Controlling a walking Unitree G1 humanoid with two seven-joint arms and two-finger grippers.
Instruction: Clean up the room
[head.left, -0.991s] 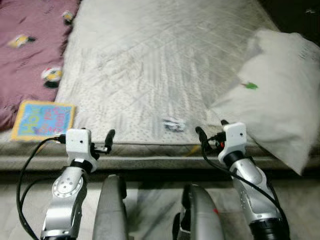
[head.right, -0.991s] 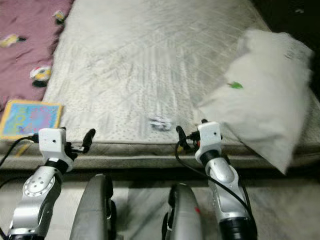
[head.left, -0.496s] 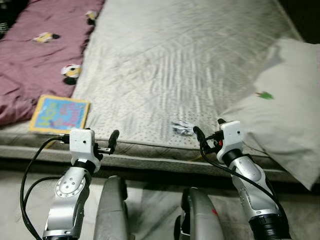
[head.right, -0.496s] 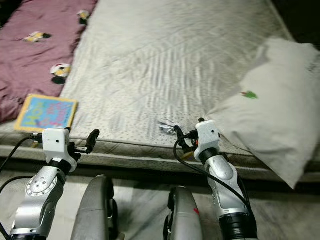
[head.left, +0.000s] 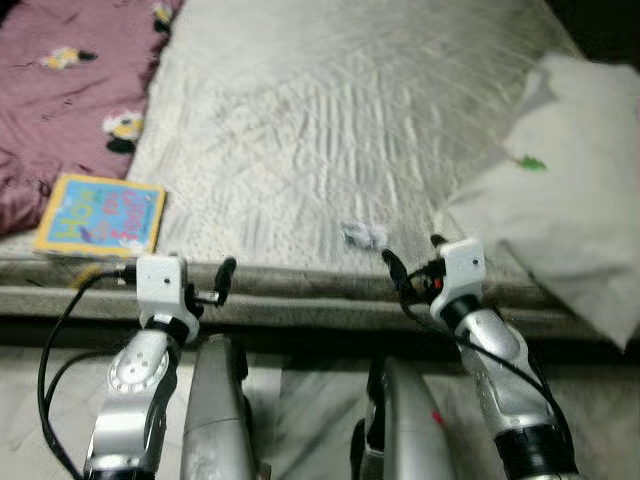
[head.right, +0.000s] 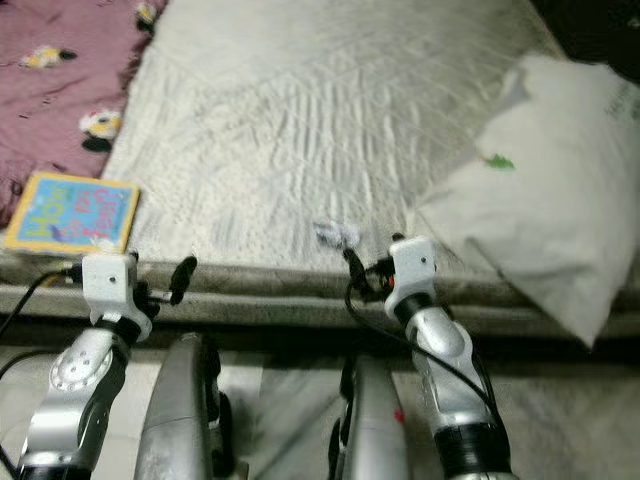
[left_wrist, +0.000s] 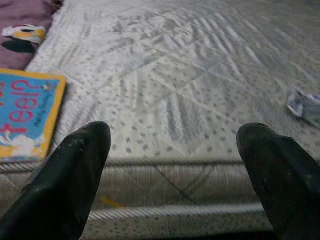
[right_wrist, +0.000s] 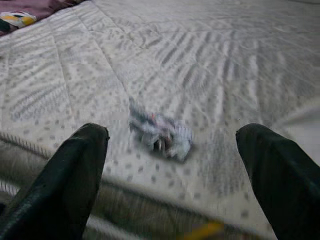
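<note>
Quilted matt cloth mattress (head.left: 330, 120); crumpled paper scrap (right_wrist: 161, 134); glossy book (head.left: 100, 215); soft cloth pillow (head.left: 570, 200).

Quilted grey mattress (head.left: 330, 110) beside maroon blanket (head.left: 60, 110)

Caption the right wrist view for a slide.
Open right gripper facing a crumpled wrapper near the mattress edge.

head stereo pair looks fwd & down over both arms at the mattress (head.left: 300, 130) edge, r eye shifted slightly. l wrist cam sits low, close to the edge, facing along the bed; shares the book (left_wrist: 22, 112) w/ head views. r wrist cam likewise, shares the crumpled wrapper (right_wrist: 162, 134).
</note>
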